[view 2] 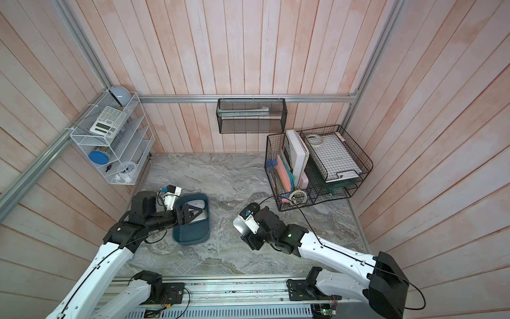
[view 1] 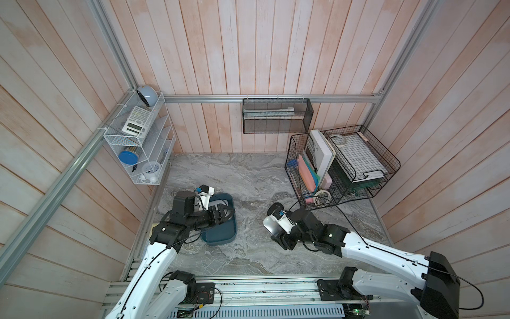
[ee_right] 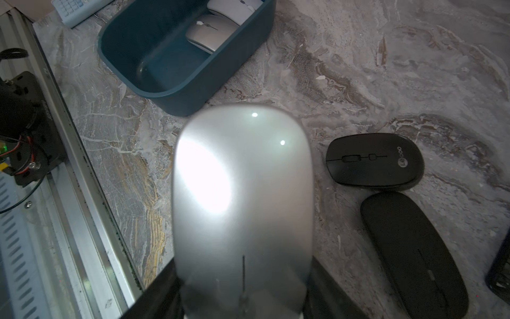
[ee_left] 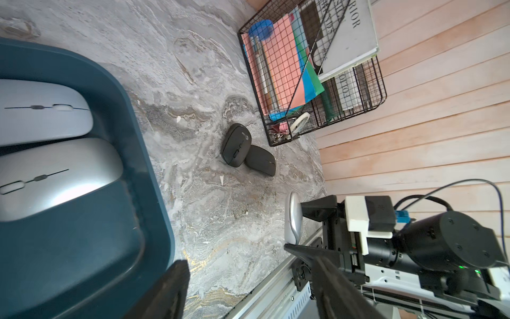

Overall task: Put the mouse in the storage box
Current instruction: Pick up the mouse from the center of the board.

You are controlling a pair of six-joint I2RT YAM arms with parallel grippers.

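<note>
The right tool (ee_left: 294,225) is clamped on a silver mouse (ee_right: 242,193), well apart from the storage box (ee_right: 165,96) — undelivered. The left tool (view 1: 226,213), jaws apart and empty, hangs over the box, which holds a pale mouse (ee_left: 41,110) and a grey mouse (ee_left: 55,176) — two black mice (ee_right: 372,161) wait on the worktop (ee_right: 358,69).

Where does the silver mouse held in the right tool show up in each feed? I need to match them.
Both top views: the silver mouse is near the middle, right of the storage box.
Left wrist: the mouse shows edge-on in the right tool, right of the box.
Right wrist: it fills the middle.
Shared landmark: the storage box, in all four.
</note>
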